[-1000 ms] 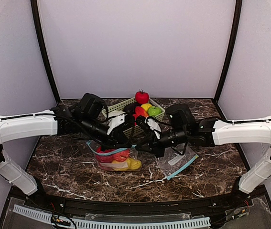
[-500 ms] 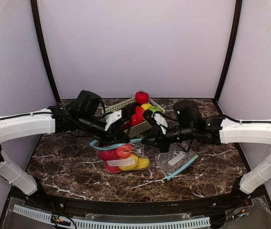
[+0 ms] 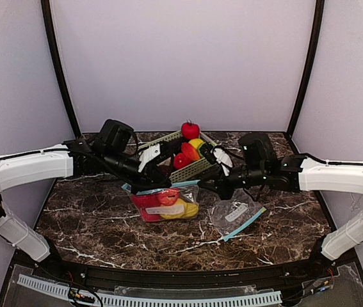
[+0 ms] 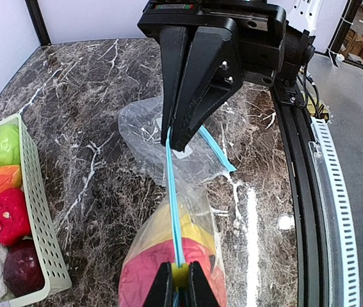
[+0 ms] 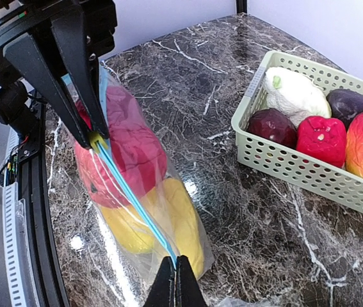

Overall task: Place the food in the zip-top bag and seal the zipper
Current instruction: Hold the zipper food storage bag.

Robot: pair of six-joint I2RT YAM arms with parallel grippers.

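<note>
A clear zip-top bag [image 3: 166, 206] hangs between my two grippers, its blue zipper [image 4: 174, 192] pulled taut in a straight line. Inside it lie red and yellow food pieces. My left gripper [image 4: 180, 283] is shut on the yellow slider at one end of the zipper. My right gripper [image 5: 175, 267] is shut on the zipper's other end. More food, red, orange, green, purple and pale, sits in the pale green basket [image 5: 294, 171]. A red tomato [image 3: 190, 130] rests at the basket's far side.
A second, empty zip-top bag [image 3: 235, 215] lies flat on the marble table [image 3: 85, 224] to the right of the filled one. The basket [image 3: 162, 142] stands just behind both grippers. A black frame rail [image 4: 296, 192] runs along the table's near edge.
The grippers have drawn apart, the right one moving right, so the zipper line is now stretched straight. The bag has shifted slightly right and away from the near edge.
</note>
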